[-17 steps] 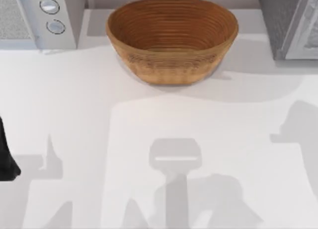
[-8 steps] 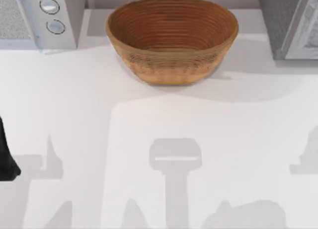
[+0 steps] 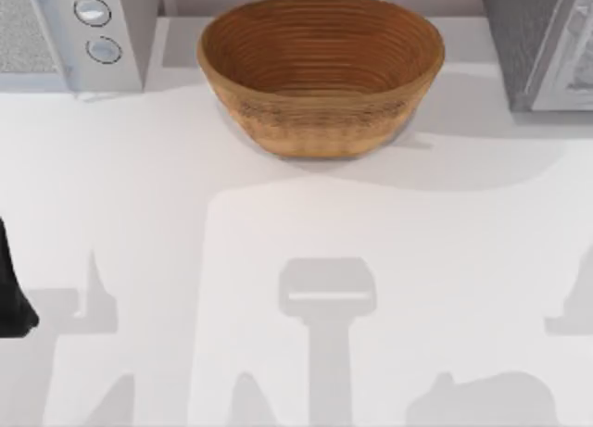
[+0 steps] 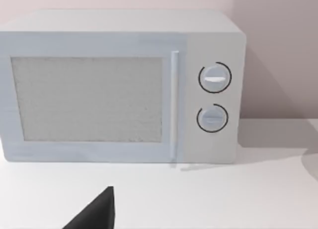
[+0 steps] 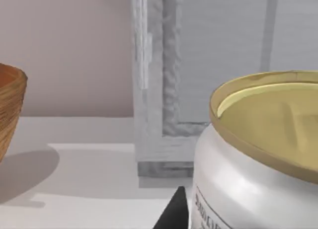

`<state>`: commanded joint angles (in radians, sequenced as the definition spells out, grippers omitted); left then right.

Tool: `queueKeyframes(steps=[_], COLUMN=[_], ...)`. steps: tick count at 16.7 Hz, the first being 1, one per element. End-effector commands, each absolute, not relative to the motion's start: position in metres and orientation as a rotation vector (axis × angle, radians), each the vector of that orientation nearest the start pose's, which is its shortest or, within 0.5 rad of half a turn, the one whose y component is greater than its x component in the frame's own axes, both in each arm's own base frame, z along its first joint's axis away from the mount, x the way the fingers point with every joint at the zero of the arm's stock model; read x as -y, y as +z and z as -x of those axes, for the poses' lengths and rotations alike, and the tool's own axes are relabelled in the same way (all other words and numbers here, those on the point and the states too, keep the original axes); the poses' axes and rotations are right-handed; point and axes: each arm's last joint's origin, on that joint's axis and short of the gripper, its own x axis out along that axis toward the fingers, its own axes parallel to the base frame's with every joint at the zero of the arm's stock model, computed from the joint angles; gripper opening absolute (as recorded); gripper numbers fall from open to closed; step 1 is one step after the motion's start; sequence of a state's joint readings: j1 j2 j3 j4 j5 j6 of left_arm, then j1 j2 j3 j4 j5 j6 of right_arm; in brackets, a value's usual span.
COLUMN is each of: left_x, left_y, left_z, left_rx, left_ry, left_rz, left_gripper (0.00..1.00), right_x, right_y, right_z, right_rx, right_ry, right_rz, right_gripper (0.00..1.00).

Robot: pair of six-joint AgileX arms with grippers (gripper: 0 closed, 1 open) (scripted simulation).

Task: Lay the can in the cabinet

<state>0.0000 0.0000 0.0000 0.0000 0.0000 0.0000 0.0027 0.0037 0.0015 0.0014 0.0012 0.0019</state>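
I seem to be in a rendered kitchen mock-up — a pale microwave (image 4: 121, 87) with two dials, a woven basket (image 3: 321, 73) and a grey cabinet (image 3: 542, 43) on a white table (image 3: 167, 214)

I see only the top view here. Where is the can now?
Observer: The can sits very close to the right wrist camera, with its gold top showing.
Operator: What is behind it?
Observer: The cabinet, with its framed door panel facing that camera.
Operator: And the left arm, at the table's left edge?
Observer: Its wrist camera faces the front of the microwave, door and both dials.
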Motion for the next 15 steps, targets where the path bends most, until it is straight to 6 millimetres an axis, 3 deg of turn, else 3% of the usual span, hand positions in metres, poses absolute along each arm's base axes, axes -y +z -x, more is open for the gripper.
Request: queueKeyframes(steps=[4, 15], left_x=[0.001, 0.001], left_y=[0.16, 0.16], left_z=[-0.106, -0.106], left_rx=[0.0, 0.0], left_ry=[0.0, 0.0], left_rz=[0.0, 0.0], left_gripper=[1.0, 1.0], right_x=[0.001, -0.005], right_y=[0.173, 0.295], right_z=[-0.105, -0.12], right_rx=[-0.003, -0.021], right_ry=[-0.004, 0.0], right_rz=[-0.001, 0.003], right_gripper=[0.0, 0.0])
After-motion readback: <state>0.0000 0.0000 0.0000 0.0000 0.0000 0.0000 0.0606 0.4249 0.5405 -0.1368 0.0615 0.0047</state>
